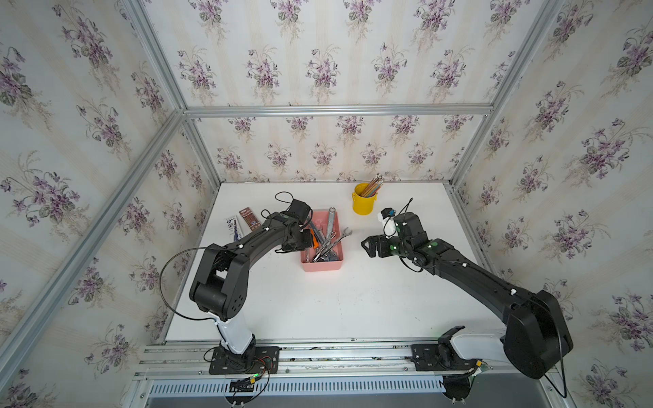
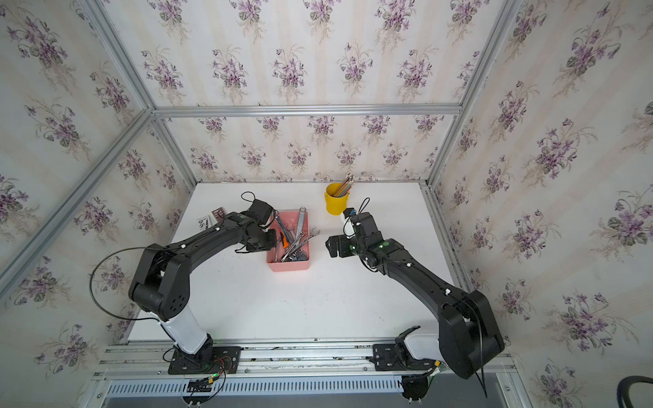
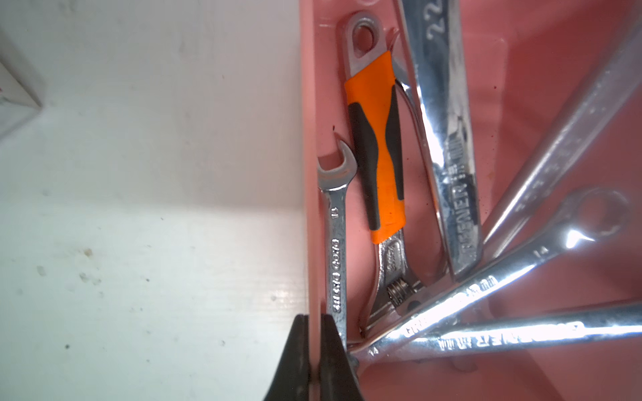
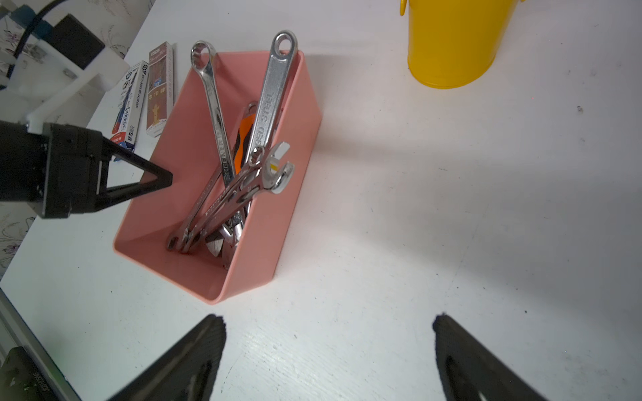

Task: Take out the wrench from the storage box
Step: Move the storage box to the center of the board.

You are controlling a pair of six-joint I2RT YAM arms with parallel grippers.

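The salmon-pink storage box stands mid-table with several wrenches piled in it. In the left wrist view an orange-handled adjustable wrench and a small open-ended wrench lie along the box wall. My left gripper is shut on that left wall, one finger outside and one inside. My right gripper stands open over bare table to the right of the box, holding nothing. One long wrench leans on the far rim.
A yellow cup of pencils stands behind the right gripper. Two flat packets lie on the table left of the box, under the left arm. An open-ended wrench head overhangs the box's right rim.
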